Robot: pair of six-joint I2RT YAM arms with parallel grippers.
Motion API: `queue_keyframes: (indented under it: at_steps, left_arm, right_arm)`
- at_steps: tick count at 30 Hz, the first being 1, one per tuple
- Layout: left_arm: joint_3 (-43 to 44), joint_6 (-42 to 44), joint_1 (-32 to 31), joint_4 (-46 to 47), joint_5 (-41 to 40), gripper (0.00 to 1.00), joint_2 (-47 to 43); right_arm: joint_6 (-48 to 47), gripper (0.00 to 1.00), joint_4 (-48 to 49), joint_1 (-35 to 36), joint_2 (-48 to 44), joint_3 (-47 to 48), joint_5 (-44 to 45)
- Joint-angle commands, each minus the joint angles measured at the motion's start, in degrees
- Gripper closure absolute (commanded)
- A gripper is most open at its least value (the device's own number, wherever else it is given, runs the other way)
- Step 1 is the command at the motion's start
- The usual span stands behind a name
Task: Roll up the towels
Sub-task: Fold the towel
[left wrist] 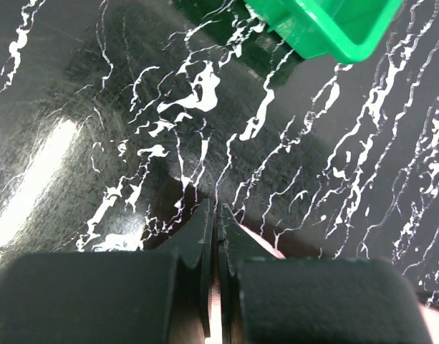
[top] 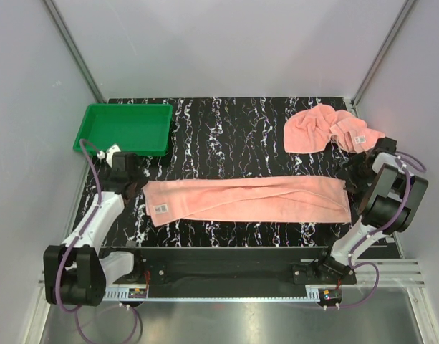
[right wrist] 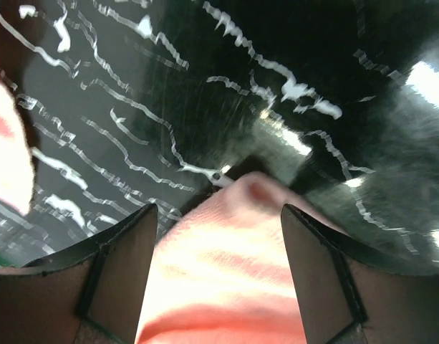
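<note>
We look down on a black table point(top: 240, 122) veined with white like marble, boxed in by pale grey walls point(top: 226, 43) and slim metal posts point(top: 76, 50). A green tray point(top: 87, 136) sits at the table's far-left corner, and light glares off the glossy top.

A long towel point(top: 255, 199) stretches across the near half of the table, reaching almost from one arm to the other. The left gripper point(left wrist: 216, 209) meets its left end, near a small white label point(top: 162, 208). In the left wrist view its fingers are pressed together with a sliver of pink between them, so it seems to pinch the towel's edge, though the view there is tight. The right gripper point(right wrist: 218, 211) hangs over the right end with its fingers point(right wrist: 126, 272) spread wide and the towel's corner lying between them.

The long towel is salmon-pink terry, folded lengthwise into a flat band, with one layer's edge running slantwise along it. A second towel point(top: 316, 129) of the same pink lies crumpled at the far-right corner, well apart from the left gripper and near the right arm. A twisted tail bearing its own white tag point(top: 361, 137) trails towards the table's right edge.
</note>
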Motion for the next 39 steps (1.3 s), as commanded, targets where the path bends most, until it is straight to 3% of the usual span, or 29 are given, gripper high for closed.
queue_keyframes:
  at_steps: [1, 9, 14, 21, 29, 31, 38, 39]
  left_arm:
    - [-0.6, -0.6, 0.9, 1.6, -1.6, 1.0, 1.3]
    - [-1.0, -1.4, 1.6, 3.8, -0.2, 1.0, 3.0]
    - [-1.5, -1.6, 1.7, 5.8, 1.6, 1.0, 5.2]
    - [-1.6, -1.6, 1.8, 6.6, 1.7, 1.0, 6.0]
    - [-1.5, -1.5, 1.8, 7.1, 2.2, 1.0, 6.8]
    - [-1.7, -1.4, 1.8, 7.0, 2.2, 1.0, 6.3]
    - [-0.5, -0.4, 1.8, 4.7, 2.6, 1.0, 3.8]
    - [-0.1, -0.2, 1.8, 3.2, 2.6, 1.0, 3.3]
  right_arm:
    - [-3.6, 0.23, -1.8, 1.4, 0.3, 3.2, 4.6]
    - [-4.3, 0.23, 2.9, 2.2, -9.4, 0.1, 7.6]
    - [-4.7, 0.31, 2.7, 3.0, -2.4, 1.9, 6.1]
    - [-5.4, 0.32, 2.9, 4.7, 0.9, 1.9, 9.9]
    - [-5.6, 0.42, 3.4, 5.8, 3.6, 0.0, 10.9]
    - [-5.5, 0.58, 4.0, 6.1, 4.2, -0.3, 10.5]
    - [-5.1, 1.0, 3.4, 6.4, 0.8, -0.4, 9.0]
    - [-5.1, 1.0, 3.0, 6.4, 0.0, 0.1, 8.6]
